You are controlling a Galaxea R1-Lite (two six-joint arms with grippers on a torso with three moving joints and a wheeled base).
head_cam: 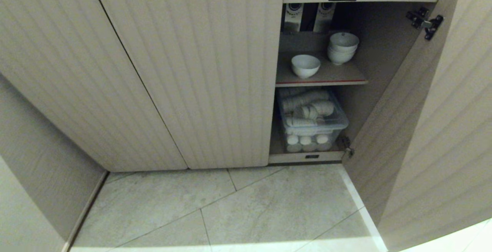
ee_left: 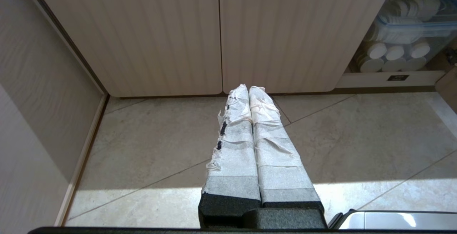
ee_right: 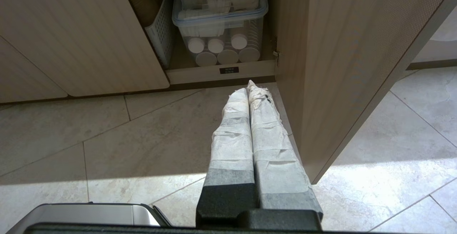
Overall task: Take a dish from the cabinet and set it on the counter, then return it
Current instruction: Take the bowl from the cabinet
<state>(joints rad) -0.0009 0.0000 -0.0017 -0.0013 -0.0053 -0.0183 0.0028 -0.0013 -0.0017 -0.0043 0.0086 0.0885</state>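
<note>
1. Hanging low over the floor tiles, left gripper (ee_left: pixel 249 90) pressed together, empty, before the closed cabinet (head_cam: pixel 188 71) doors.
2. Sitting upright on the shelf (head_cam: pixel 326 80), mouth up, round with no long axis: dish (head_cam: pixel 305 65), left of the bowl stack (head_cam: pixel 343 47).
3. Parked beside the open door (head_cam: pixel 434 121), right gripper (ee_right: pixel 250 88) pressed together; best spread before reaching, then pinching the near rim squarely.

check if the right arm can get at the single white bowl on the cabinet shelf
Probably yes: the door stands open and the bowl sits alone near the shelf front. The right end effector hangs low, shut.
</note>
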